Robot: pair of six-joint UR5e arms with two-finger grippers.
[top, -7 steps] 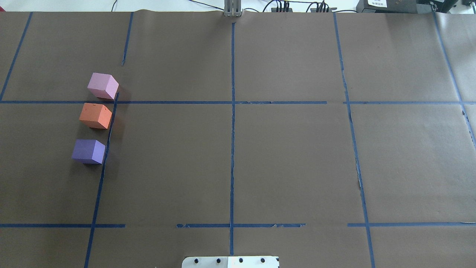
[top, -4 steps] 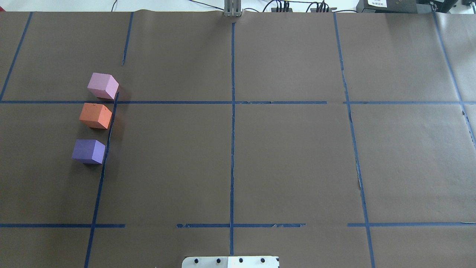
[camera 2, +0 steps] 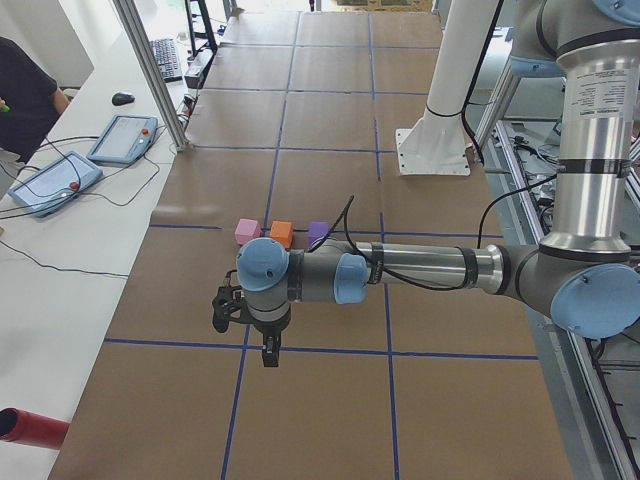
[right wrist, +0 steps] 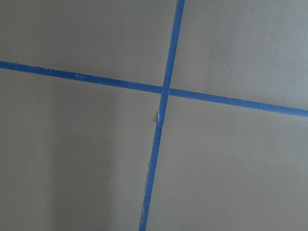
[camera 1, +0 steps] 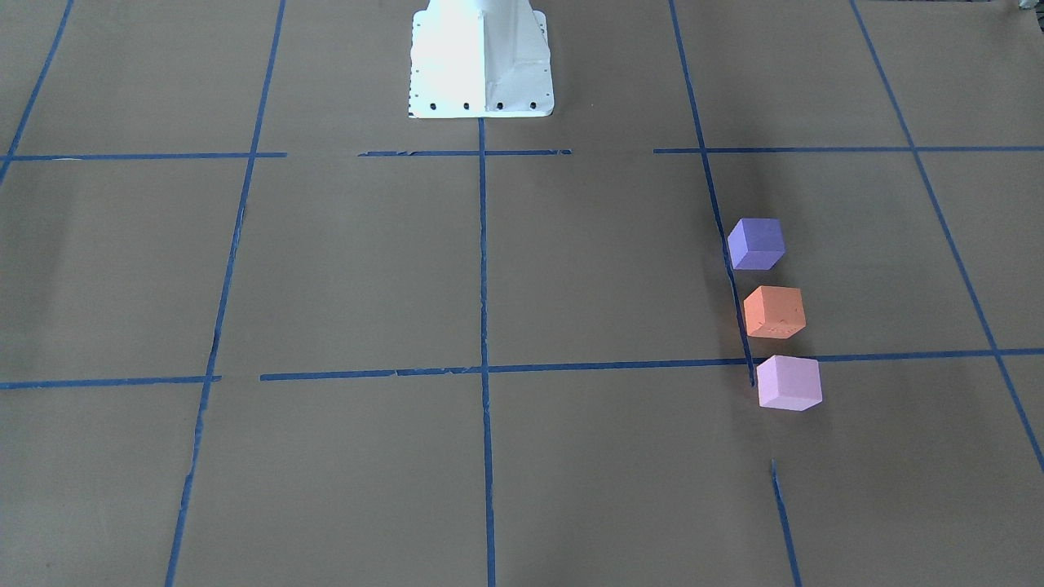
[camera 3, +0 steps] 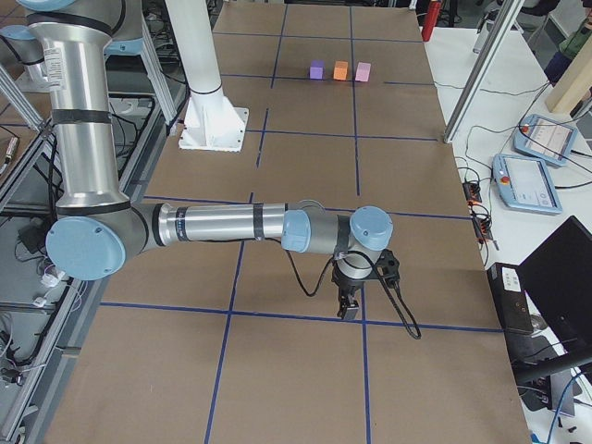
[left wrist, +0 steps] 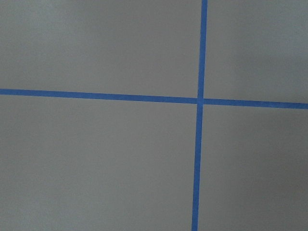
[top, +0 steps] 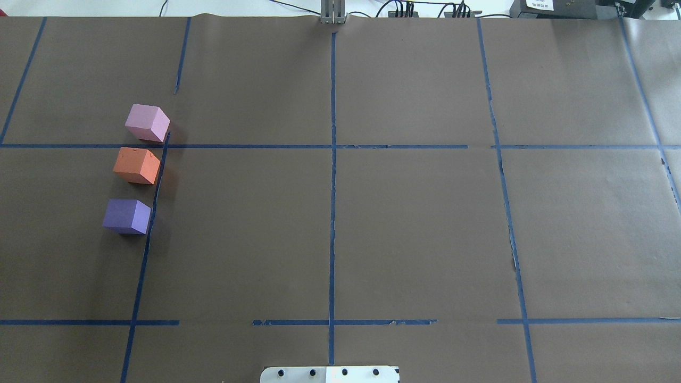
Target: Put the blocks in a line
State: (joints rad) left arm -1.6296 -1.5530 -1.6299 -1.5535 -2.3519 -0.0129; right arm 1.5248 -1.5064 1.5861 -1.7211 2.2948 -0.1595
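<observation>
Pink cube, orange cube and purple cube are set in line; jaws of left gripper and right gripper cannot be judged

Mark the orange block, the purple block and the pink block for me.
orange block (top: 136, 165), overhead view, middle of the cube.
purple block (top: 126, 216), overhead view, middle of the cube.
pink block (top: 147, 122), overhead view, middle of the cube.

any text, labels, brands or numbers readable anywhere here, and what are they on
Nothing is legible.
On the black box, a white label: print too small.
On the left arm, a sticker: blurred.
On the right arm, a second sticker: blurred.
The orange block, purple block and pink block: no writing.
</observation>
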